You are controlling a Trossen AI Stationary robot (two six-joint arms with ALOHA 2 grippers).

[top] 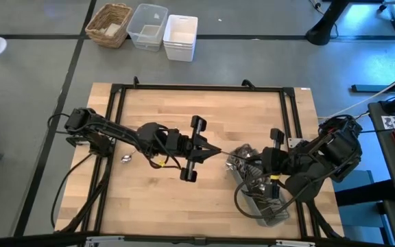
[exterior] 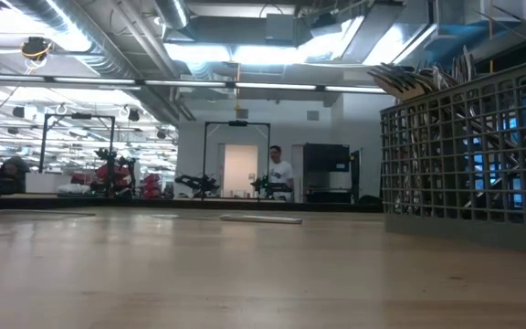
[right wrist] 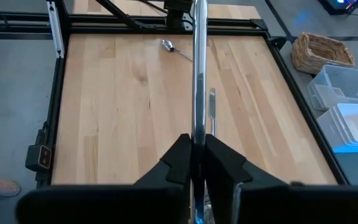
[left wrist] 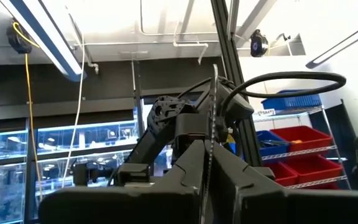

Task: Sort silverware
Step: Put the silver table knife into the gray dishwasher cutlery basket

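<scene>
A slim shiny piece of silverware (right wrist: 197, 68) hangs in the air over the table's middle, between my two grippers. My left gripper (left wrist: 209, 146) reaches in from the table's left (top: 214, 151) and is shut on it. My right gripper (right wrist: 196, 140) comes from the table's right (top: 237, 159) and is closed on the same piece. A spoon (right wrist: 174, 48) and a knife (right wrist: 211, 109) lie flat on the wooden table. The grey slatted caddy (exterior: 468, 160) stands at the near right, with more silverware (exterior: 418, 82) sticking up out of it. My left gripper pinches the piece between its two fingers; it shows edge-on as a thin bright line (left wrist: 211, 118). The fingers come from the table's left, slanting upward. The piece runs on past the fingertips toward the right arm, clear of the table. My right gripper has the piece's near end (right wrist: 197, 127) pinched between its two fingers. The fingers come from the table's right, slanting downward, and lie along the piece. It runs straight on from the fingertips toward the table's left, lifted clear above the wood.
A black frame (top: 197, 87) runs round the tabletop. Beyond the far edge, on the floor, stand a wicker basket (top: 110, 24), a clear bin (top: 147, 26) and a white bin (top: 180, 36). A person (exterior: 279, 174) stands far off in the room.
</scene>
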